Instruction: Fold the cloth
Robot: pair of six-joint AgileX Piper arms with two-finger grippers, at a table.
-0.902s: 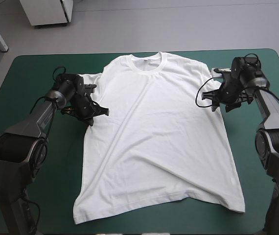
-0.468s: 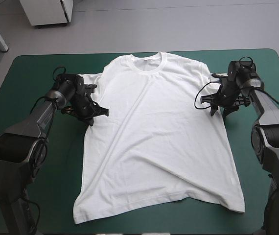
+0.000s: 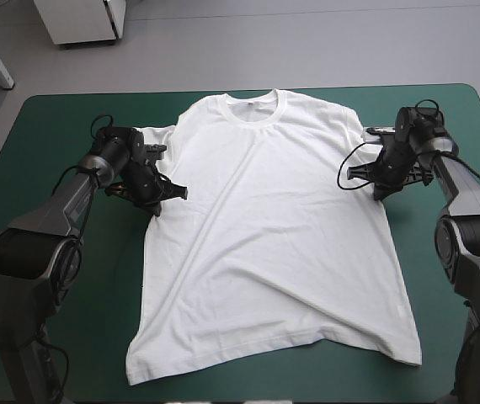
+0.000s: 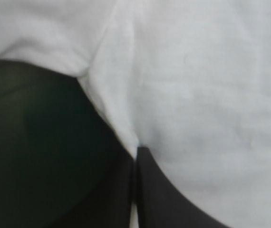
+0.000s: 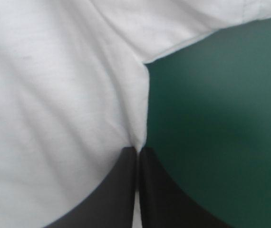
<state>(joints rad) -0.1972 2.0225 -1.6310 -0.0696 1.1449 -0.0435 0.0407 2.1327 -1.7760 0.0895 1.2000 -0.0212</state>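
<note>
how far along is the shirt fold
Done: the T-shirt lies spread flat on the teal-green cover, collar toward the far edge. In hand: the left end effector and right end effector are each shut on a side edge near a sleeve. Left: every fold; no part is turned over yet.

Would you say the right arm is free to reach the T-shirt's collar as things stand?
Probably not at once: its jaws are shut on the T-shirt at an armpit, so it must let go first. Otherwise nothing lies between it and the collar.
</note>
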